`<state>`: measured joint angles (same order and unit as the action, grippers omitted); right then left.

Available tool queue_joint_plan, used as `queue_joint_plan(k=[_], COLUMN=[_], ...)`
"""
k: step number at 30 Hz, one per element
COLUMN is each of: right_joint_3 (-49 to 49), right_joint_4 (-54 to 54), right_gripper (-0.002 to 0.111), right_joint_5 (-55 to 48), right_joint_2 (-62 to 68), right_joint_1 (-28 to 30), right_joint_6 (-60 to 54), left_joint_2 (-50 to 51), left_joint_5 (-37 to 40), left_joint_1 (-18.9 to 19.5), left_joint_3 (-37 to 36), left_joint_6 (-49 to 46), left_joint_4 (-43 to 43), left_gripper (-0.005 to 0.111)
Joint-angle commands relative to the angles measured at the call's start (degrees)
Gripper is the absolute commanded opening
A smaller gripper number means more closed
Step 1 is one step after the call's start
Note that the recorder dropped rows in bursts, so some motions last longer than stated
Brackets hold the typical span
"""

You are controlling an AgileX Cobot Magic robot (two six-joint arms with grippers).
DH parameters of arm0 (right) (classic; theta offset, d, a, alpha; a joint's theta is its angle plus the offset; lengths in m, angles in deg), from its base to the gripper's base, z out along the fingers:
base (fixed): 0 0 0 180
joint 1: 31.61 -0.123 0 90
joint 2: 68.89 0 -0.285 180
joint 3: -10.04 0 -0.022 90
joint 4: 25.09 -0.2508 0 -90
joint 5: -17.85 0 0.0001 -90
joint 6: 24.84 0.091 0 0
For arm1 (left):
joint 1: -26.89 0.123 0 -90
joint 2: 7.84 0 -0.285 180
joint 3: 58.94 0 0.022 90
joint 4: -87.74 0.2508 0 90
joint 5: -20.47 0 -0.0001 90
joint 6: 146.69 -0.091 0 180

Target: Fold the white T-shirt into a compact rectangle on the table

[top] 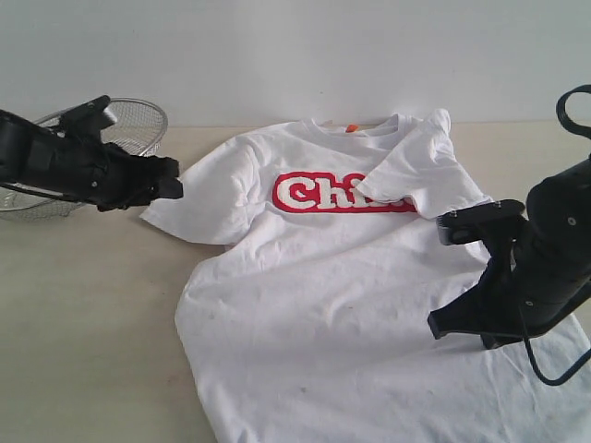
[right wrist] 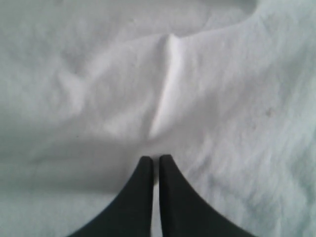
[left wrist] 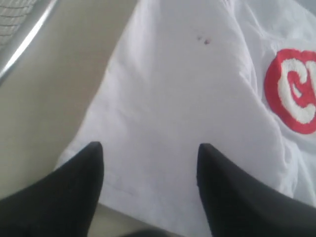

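Observation:
The white T-shirt (top: 323,305) lies face up on the table (top: 83,314), red lettering (top: 319,192) across the chest. Its right-hand sleeve (top: 420,166) is folded inward over the end of the lettering. My left gripper (top: 171,182) hovers at the edge of the flat left-hand sleeve (top: 208,198). In the left wrist view this gripper (left wrist: 150,148) stands open over the sleeve (left wrist: 168,98) near its hem, with nothing between its fingers. My right gripper (top: 443,325) is over the shirt's lower right body. It is shut and empty above wrinkled cloth (right wrist: 163,98) in the right wrist view (right wrist: 154,158).
A silver wire-mesh basket (top: 138,120) stands at the back left behind the left arm, and its rim (left wrist: 24,44) shows in the left wrist view. Bare tabletop lies left of the shirt. A black cable (top: 554,369) hangs from the right arm.

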<state>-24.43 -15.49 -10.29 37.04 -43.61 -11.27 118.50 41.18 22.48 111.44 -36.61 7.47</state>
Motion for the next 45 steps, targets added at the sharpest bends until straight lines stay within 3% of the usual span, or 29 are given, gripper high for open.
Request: queue_joint_plan(k=[1, 5, 11, 22, 25, 30, 45], right_joint_3=[0.2, 0.2, 0.2, 0.2, 0.2, 0.2, 0.2], right_joint_4=[-0.1, -0.2, -0.3, -2.1, -2.2, -2.2, -2.8], right_gripper=[0.000, 0.000, 0.000, 0.000, 0.000, 0.000, 0.000], right_joint_5=[-0.2, -0.2, -0.2, -0.5, -0.2, -0.2, 0.1], right_joint_2=[-0.5, -0.5, -0.5, -0.6, -0.6, -0.6, -0.6], right_joint_1=[0.0, 0.0, 0.0, 0.0, 0.0, 0.0, 0.0], right_joint_6=[-0.6, -0.7, -0.6, -2.6, -2.5, -2.5, -3.1], left_joint_2=[-0.1, 0.3, 1.1, 5.1, 5.1, 7.0, 9.0], left_joint_5=[-5.3, -7.1, -9.3, -9.4, -8.9, -1.1, 1.1], left_joint_1=[-3.2, -3.6, -3.1, -3.0, -3.0, -3.1, -5.9], left_joint_3=[0.4, 0.4, 0.4, 0.6, 0.6, 2.3, 5.7], left_joint_6=[-0.3, -0.3, 1.8, 3.3, 3.3, 3.3, 6.3], left_joint_4=[3.4, 3.4, 3.2, 3.0, 3.0, 3.0, 3.2], left_gripper=[0.052, 0.053, 0.063, 0.063, 0.059, 0.040, 0.038])
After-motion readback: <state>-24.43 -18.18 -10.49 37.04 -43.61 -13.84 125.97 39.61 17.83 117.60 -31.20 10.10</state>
